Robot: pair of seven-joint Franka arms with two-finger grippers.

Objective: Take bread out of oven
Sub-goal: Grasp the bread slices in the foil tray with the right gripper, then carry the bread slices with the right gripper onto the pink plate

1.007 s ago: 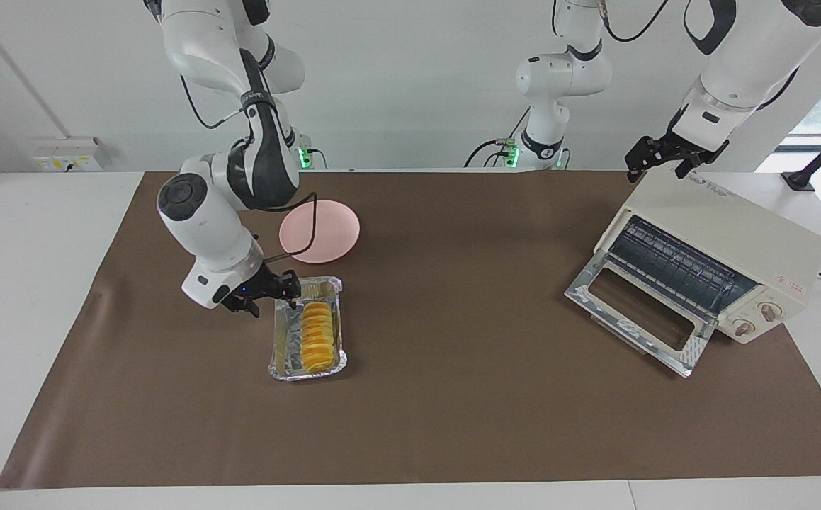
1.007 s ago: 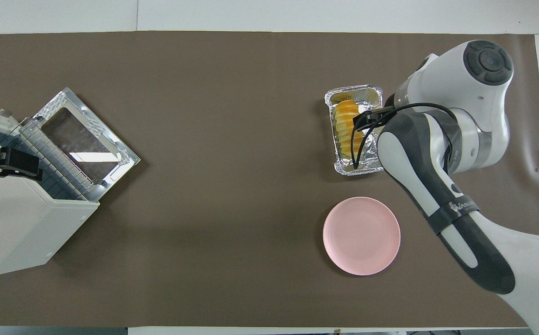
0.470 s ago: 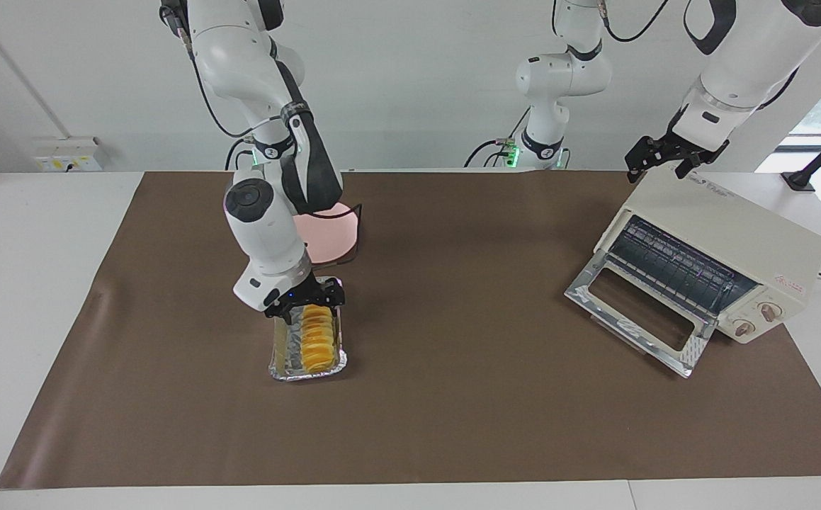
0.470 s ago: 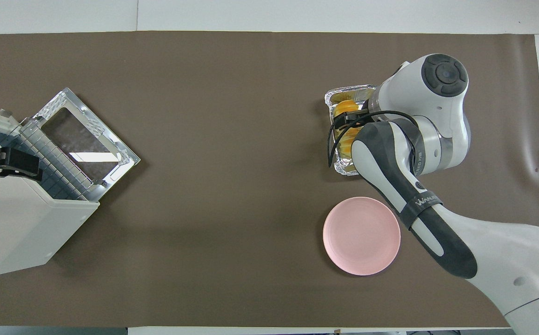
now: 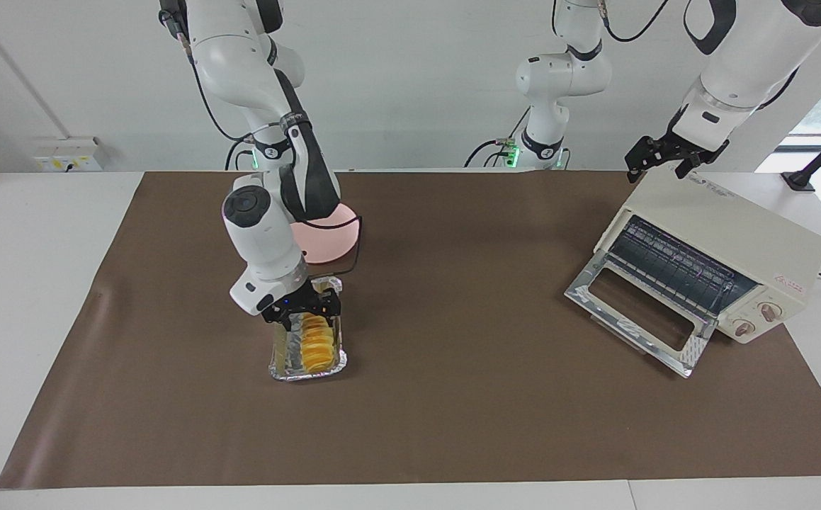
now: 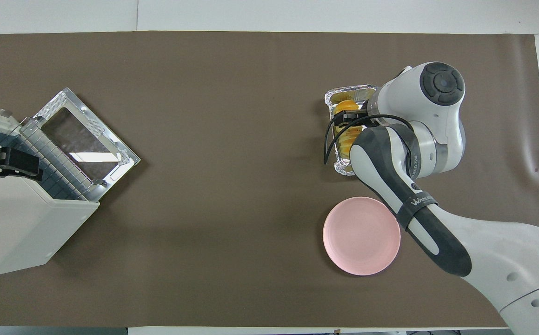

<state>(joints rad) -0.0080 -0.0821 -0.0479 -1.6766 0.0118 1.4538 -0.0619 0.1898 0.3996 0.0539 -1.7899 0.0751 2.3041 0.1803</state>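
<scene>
Swinging in from the side of the foil tray [image 5: 307,343], the right gripper [image 5: 302,309] now hangs directly over the bread [image 5: 316,338], where a second ago it stood off to the tray's right-arm side with its wrist pointing nearly straight down. Its fingers straddle the loaf near its middle, one on each flank, spread but seemingly beginning to draw in; no contact with the crust can be made out, so the bread counts as not yet held.

That bread already lies outside the oven [image 5: 708,258], resting in the tray on the brown mat [image 5: 453,425], toward the right arm's end of the table and farther from the robots than the pink plate [image 6: 361,235]. The oven sits well apart at the left arm's end, its door [image 5: 640,312] dropped open and its rack bare.

What the coming move turns on is the loaf's long axis, which runs away from the robots along the tray's length. The fingers are set across that axis, so they would close on the narrow width (the sensible way to pinch it). Judging from this, the next step is to finish the descent, grip, and lift, probably toward the plate just beside it.

Over the oven's top the left gripper [image 5: 658,157] waits, fingers open and holding nothing.
</scene>
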